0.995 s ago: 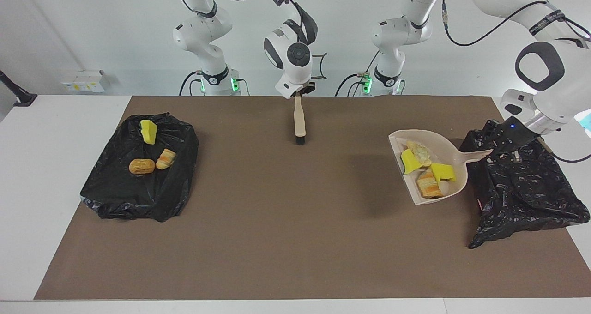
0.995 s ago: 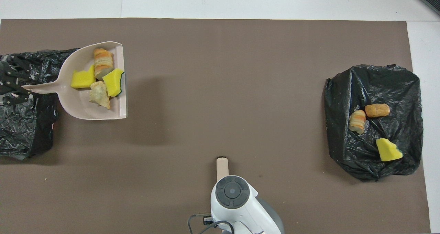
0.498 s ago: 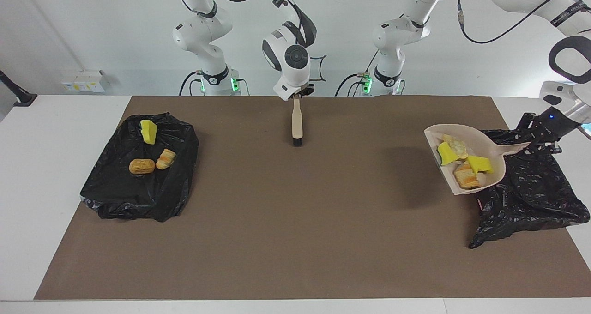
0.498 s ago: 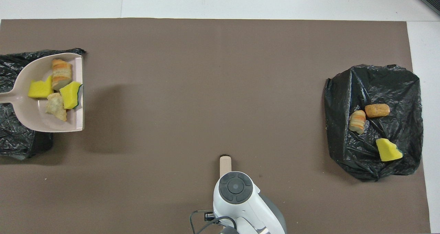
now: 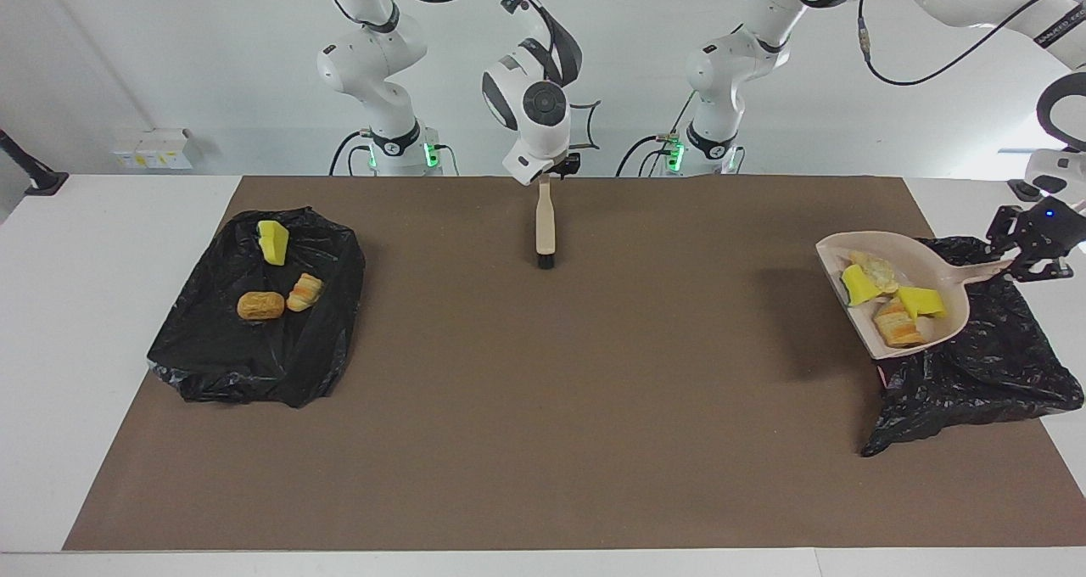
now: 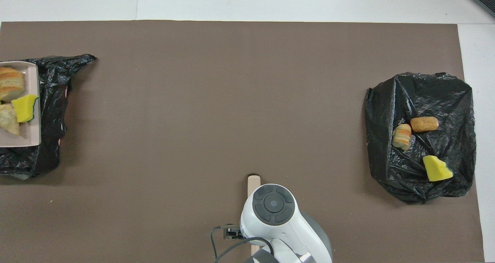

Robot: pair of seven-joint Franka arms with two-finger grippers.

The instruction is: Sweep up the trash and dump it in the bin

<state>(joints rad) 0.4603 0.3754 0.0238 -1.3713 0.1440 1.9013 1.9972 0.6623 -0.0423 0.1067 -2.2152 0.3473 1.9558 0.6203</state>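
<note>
My left gripper (image 5: 1022, 254) is shut on the handle of the beige dustpan (image 5: 943, 266) and holds it up over the black bag (image 5: 984, 373) at the left arm's end. The pan carries several scraps of trash: yellow sponge pieces (image 5: 922, 302) and bread lumps (image 5: 897, 329). In the overhead view only the pan's mouth (image 6: 23, 141) and some scraps (image 6: 24, 107) show over that bag (image 6: 50, 100). My right gripper (image 5: 547, 174) is open at the brush (image 5: 545, 225), bristles down, over the mat's edge nearest the robots; its bristled end (image 6: 253, 182) shows from above.
A second black bag (image 5: 254, 348) lies at the right arm's end of the brown mat (image 5: 543, 407). On it lie a yellow sponge piece (image 5: 273, 242), a bread lump (image 5: 260, 305) and a striped lump (image 5: 305, 291). They also show from above on this bag (image 6: 421, 96).
My left gripper has carried the loaded dustpan toward the left arm's end, from beside the black bag to over it. The right gripper has opened and risen a little; the brush has barely moved.
</note>
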